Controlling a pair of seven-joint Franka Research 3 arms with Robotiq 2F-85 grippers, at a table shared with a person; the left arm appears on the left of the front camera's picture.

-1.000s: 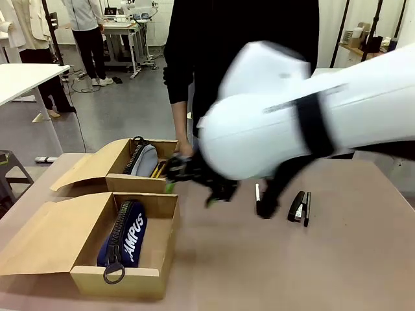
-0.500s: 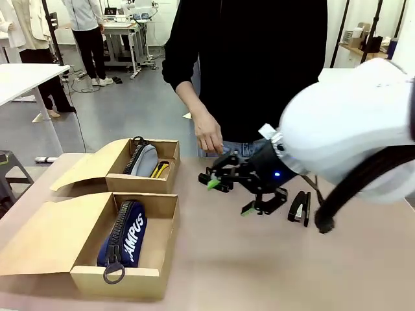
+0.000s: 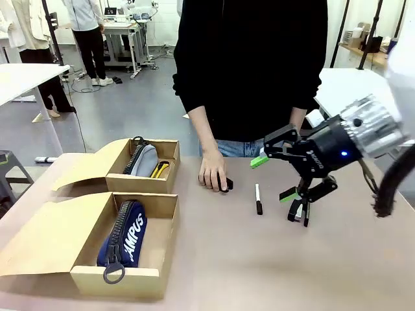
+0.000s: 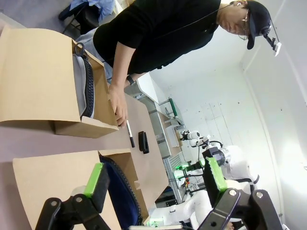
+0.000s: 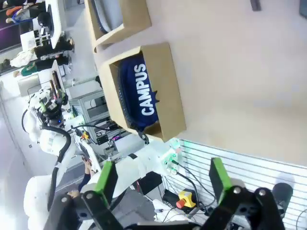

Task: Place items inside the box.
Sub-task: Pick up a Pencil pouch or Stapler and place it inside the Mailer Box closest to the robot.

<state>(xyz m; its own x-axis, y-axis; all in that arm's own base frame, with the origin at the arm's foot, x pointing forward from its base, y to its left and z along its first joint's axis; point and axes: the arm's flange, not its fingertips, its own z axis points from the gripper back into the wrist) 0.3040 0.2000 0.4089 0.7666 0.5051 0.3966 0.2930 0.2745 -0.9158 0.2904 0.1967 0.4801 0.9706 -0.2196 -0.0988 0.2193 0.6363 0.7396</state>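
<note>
Withdrawing step, I'd say: right gripper (image 3: 274, 177), jaws wide, empty, sweeps up and right past the stapler (image 3: 297, 212) near the table's (image 3: 259, 272) far edge, pen (image 3: 257, 198) beside. Next: draw farther away from it. Left gripper (image 4: 156, 178), wide too, hangs still, back from the pouch (image 4: 122, 196) in its box (image 4: 48, 187).

Brown table (image 3: 259, 265), flat top: two open cardboard boxes stand on its left half, the near box (image 3: 123, 280) by the robot-side edge and the far box (image 3: 139, 184) just behind it, both with flaps folded out to the left. Right of the far box a person's hand (image 3: 213, 173) rests palm-down on the top, touching a small black object (image 3: 228, 184). Further right lies a slim white pen (image 3: 257, 197), black cap toward the robot, then a black stapler (image 3: 302, 214), apart from the pen.
</note>
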